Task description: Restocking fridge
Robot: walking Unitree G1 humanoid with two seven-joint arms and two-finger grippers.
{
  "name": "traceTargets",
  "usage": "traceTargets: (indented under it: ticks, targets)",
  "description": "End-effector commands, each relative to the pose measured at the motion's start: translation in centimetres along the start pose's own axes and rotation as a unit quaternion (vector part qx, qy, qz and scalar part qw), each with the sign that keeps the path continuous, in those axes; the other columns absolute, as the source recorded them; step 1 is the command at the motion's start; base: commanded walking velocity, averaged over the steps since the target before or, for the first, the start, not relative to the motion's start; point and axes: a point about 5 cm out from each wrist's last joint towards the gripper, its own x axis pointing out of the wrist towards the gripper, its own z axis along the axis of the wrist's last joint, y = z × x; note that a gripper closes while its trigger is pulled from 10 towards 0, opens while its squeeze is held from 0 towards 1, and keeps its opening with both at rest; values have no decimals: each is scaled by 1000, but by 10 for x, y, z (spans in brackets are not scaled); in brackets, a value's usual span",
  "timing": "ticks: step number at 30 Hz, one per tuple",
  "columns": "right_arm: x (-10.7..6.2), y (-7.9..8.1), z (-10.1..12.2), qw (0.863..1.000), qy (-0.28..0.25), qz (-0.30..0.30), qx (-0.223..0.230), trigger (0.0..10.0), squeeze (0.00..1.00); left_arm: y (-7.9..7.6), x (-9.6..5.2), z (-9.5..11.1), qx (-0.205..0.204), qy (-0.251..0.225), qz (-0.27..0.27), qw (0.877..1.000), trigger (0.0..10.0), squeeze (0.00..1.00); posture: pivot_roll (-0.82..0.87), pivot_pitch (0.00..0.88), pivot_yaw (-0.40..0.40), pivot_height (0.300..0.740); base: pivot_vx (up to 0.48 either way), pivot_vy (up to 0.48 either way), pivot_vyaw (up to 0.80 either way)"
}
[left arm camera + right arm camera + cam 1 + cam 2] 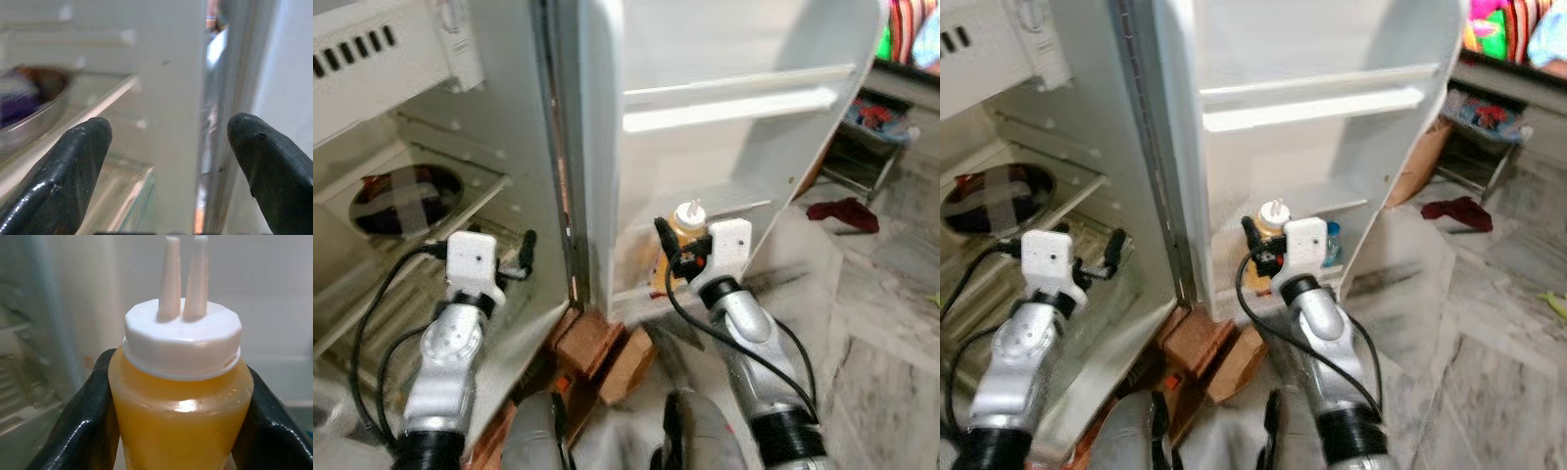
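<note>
Yellow sauce fills the bottle (180,396) gripped between the right hand's (677,257) two black fingers (80,431), low centre of the frame at the open fridge door's (724,59) bottom shelf (636,297). At lower left, the left hand (168,166) hangs spread wide and empty in front of the fridge, near a steel bowl (406,201).

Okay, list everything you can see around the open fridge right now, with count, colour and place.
Squeeze bottle: one, yellow-orange with white twin-nozzle cap, at the lowest door shelf, between the right gripper's fingers.
Fridge door: one, white, open, ahead.
Metal bowl: one, silver, dark contents, on a shelf inside the fridge.
Wooden blocks: brown, on the floor under the door.
Cloth: one, dark red, on the floor to the right.
Left gripper: black fingers, open, in front of the fridge.
Right gripper: black fingers, shut on the bottle.
</note>
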Motion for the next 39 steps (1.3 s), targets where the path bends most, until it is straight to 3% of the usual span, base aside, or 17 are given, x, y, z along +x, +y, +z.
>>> traceTargets:
  ticks: [1,12,22,39]
  targets:
    - [3,6,8,1000,-19,12,-4,10000,0,4,-3,-1,6,1,6,1000,10000,0,42,26,-52,638,0,0,744]
    - [7,5,11,1000,-25,15,-11,10000,0,4,-5,-3,2,6,11,1000,10000,0,40,31,-59,638,0,0,705]
    - [8,-1,15,999,-35,-15,-23,10000,0,2,-6,0,4,-7,-4,1000,10000,0,39,34,-59,638,0,0,0]
    - [11,-5,18,998,-43,-36,-34,10000,0,0,-6,1,-2,-15,-16,1000,10000,0,43,30,-60,638,381,0,0]
